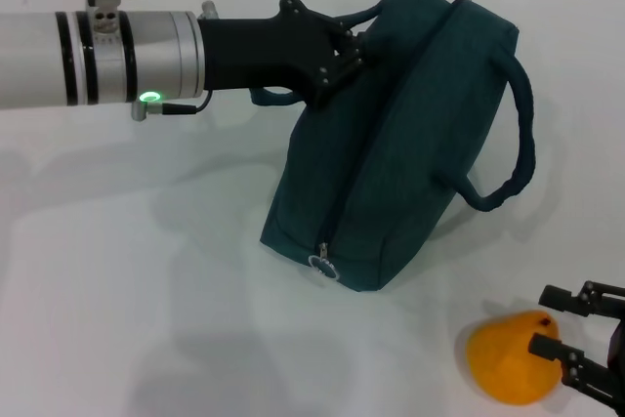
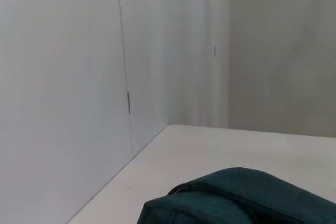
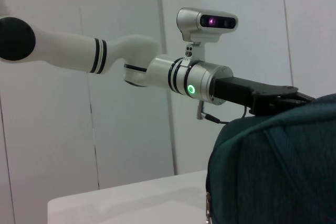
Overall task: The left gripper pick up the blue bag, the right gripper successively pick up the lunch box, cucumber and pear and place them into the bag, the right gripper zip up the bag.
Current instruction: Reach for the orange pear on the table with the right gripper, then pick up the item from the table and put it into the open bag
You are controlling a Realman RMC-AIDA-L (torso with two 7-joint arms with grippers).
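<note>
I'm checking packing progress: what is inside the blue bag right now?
Cannot be seen: the blue bag looks closed, its fabric hiding any contents. The pear is outside on the table, at the right hand. The left hand holds the bag's fabric.

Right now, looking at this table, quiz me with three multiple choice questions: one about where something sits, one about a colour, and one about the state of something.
1. Where is the pear?
A. inside the bag
B. on the table, near the right gripper
C. held up by the left gripper

2. What colour is the light on the left gripper's wrist?
A. red
B. blue
C. green

3. What is the left gripper doing?
A. gripping the fabric of the blue bag
B. parked far from the bag
C. pulling the zipper ring

Answers:
1. B: in the head view the pear lies on the table, with the right gripper open right beside it.
2. C: a green light glows on the silver wrist.
3. A: its fingers close on the fabric of the blue bag, which leans tilted on the table.
</note>
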